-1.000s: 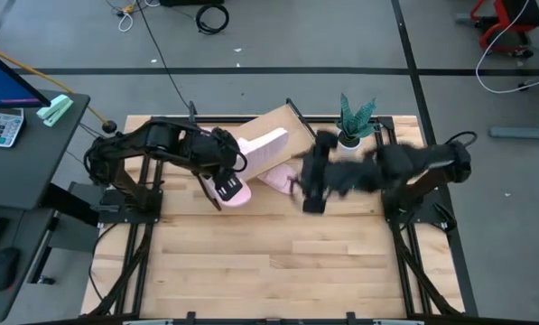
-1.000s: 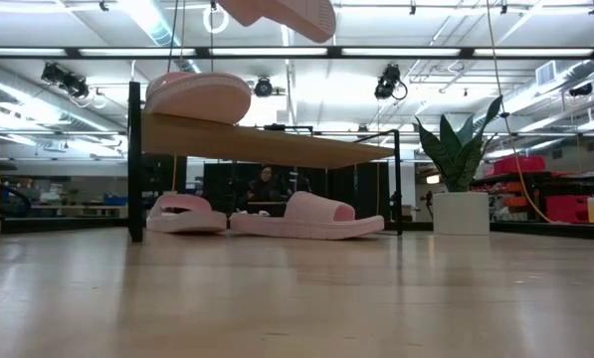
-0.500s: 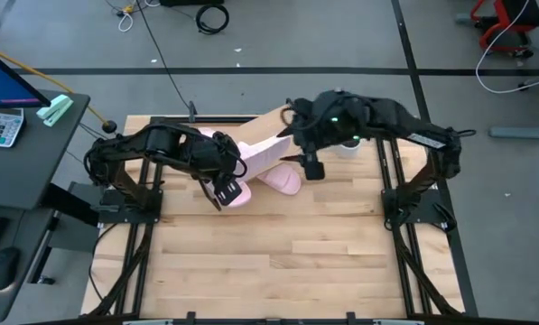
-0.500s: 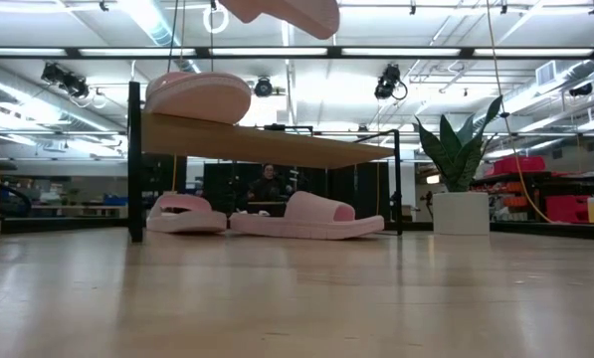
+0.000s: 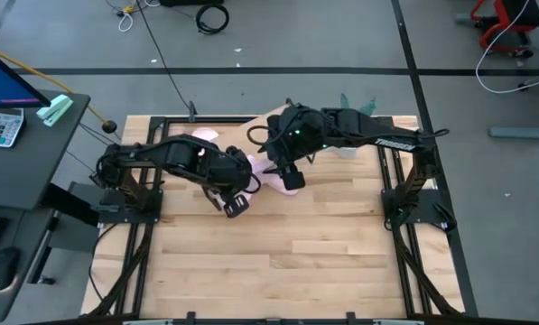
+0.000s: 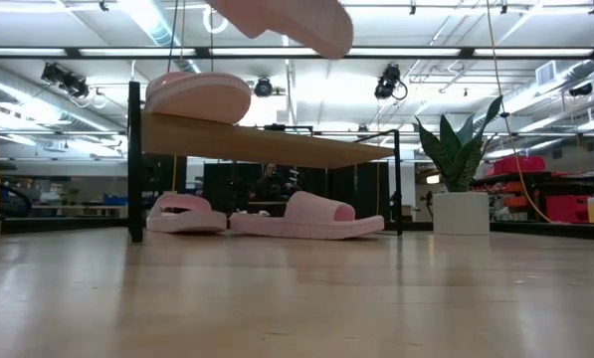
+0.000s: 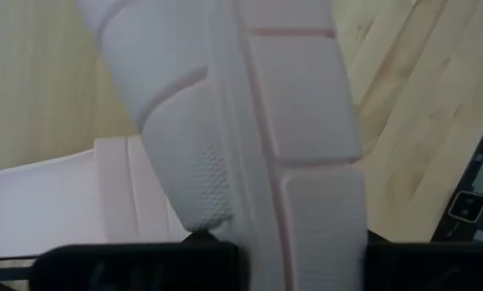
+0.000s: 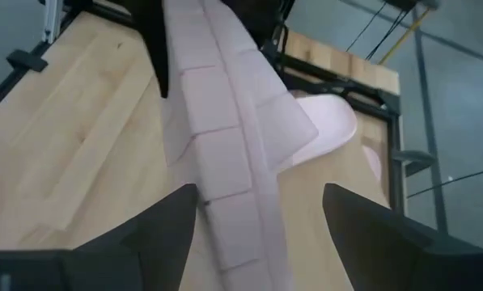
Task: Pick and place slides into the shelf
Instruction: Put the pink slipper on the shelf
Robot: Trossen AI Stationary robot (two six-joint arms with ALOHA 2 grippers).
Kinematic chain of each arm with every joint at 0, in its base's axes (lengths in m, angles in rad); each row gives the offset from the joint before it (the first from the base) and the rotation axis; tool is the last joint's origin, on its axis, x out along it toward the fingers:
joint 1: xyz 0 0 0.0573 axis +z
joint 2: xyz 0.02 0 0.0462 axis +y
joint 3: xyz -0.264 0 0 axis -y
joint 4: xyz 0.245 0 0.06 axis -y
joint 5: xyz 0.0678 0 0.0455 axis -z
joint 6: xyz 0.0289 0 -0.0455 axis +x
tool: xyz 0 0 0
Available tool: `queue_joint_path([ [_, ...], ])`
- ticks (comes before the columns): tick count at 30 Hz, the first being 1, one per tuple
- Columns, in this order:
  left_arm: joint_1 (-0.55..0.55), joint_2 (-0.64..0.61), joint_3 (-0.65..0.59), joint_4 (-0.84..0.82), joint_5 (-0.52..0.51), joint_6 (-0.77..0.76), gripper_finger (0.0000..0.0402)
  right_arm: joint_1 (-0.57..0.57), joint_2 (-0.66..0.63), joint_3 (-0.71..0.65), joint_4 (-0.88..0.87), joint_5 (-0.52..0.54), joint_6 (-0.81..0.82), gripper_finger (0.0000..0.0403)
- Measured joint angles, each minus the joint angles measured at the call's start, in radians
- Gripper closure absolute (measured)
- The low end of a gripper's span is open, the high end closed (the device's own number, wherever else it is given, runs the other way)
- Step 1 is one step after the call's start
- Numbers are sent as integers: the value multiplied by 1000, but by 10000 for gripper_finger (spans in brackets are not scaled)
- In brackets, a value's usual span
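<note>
A pale pink rubber slide (image 7: 257, 121) is held aloft by the left gripper (image 5: 236, 204), whose fingers are clamped on it; its ribbed, block-patterned sole is turned to both wrist cameras. The right gripper (image 8: 257, 234) is seen with fingers spread either side of that sole, not closed. Another slide (image 6: 197, 97), smooth and rounded, is perched on the high end of the slanted light-wood shelf (image 6: 267, 146). Two more slides (image 6: 306, 216) are seen lying flat on the table (image 6: 297, 298) beneath it.

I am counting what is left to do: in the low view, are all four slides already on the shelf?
No: only one slide lies on the shelf; two rest on the table underneath.
</note>
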Motion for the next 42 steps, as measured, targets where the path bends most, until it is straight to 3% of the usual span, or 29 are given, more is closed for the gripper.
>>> queue_joint_path([
  [11,-9,-1,0,6,-13,14,357,-3,26,0,-25,-42,10,174],
  [21,-9,-1,0,-4,-66,67,330,-11,21,0,-47,-54,7,315],
  [27,-9,-15,0,16,-73,130,314,-29,21,0,-139,-46,0,319],
  [36,-10,-145,1,23,-149,171,281,-74,2,0,-186,-23,-45,320],
  [39,-14,-216,2,59,-190,171,270,-92,-4,0,-111,-58,-75,320],
  [42,-17,-284,2,120,-259,182,261,-117,-7,0,-6,-182,-64,320],
])
